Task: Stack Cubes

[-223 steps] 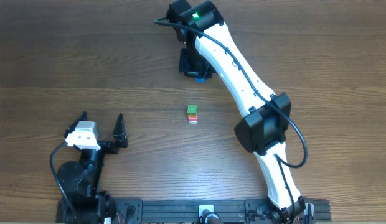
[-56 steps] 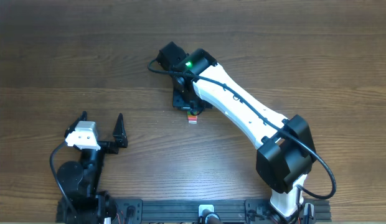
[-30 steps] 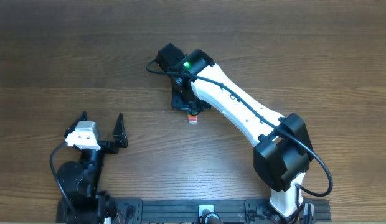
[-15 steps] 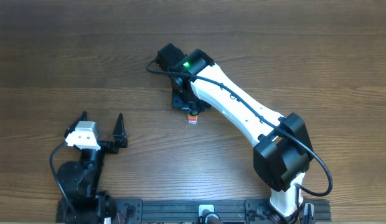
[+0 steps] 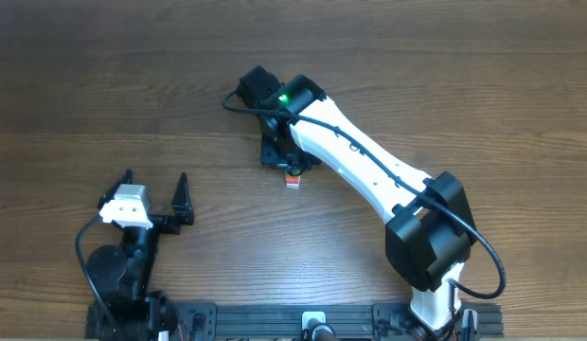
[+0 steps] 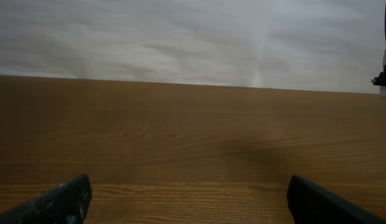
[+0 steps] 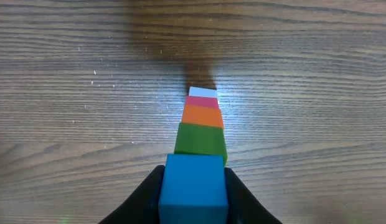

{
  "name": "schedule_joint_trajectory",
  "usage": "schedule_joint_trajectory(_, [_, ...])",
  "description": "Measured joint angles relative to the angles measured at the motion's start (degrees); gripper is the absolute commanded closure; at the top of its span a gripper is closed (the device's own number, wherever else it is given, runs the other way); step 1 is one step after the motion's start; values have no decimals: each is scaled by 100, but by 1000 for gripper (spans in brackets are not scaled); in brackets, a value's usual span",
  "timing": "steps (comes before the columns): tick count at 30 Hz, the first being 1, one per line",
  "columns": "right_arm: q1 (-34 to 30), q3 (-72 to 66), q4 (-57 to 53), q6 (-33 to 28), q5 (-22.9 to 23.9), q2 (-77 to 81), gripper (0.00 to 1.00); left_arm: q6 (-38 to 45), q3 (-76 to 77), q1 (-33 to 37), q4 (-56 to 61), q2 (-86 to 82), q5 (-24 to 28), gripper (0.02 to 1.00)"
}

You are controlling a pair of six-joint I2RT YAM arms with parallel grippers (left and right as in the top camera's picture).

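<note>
Two grippers. Right gripper (image 7: pixel 193 177) first, state?
— Clamped on the blue cube (image 7: pixel 193 194), one finger pressed on each side face.
Where's that cube?
— Straight over the green cube (image 7: pixel 201 138), at the top of the stack (image 5: pixel 293 180). Can't tell if it rests on green or hangs just above it.
Below green?
— Orange cube (image 7: pixel 202 116), then pink cube (image 7: pixel 202 101), then white cube (image 7: pixel 203 93) at the bottom, on the wooden table (image 7: pixel 68 74). The column looks lined up.
Where on the table?
— Roughly the middle. From above, the stack's foot shows just below the right gripper, beside the right arm (image 5: pixel 360 175).
Left gripper (image 5: pixel 155 180)?
— Fingers spread wide apart. It's close to its own base on the table's left side, well apart from the stack.
</note>
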Motion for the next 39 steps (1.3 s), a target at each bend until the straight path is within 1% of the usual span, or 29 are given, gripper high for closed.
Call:
schedule_joint_trajectory(14, [0, 0, 0, 0, 0, 0, 704, 0, 0, 0, 0, 0, 2, 18])
schedule_joint_trajectory(28, [0, 0, 0, 9, 0, 0, 737, 0, 0, 0, 0, 0, 0, 18])
schedule_joint_trajectory(39, [-2, 0, 2, 74, 2, 0, 741, 0, 0, 0, 0, 0, 0, 18])
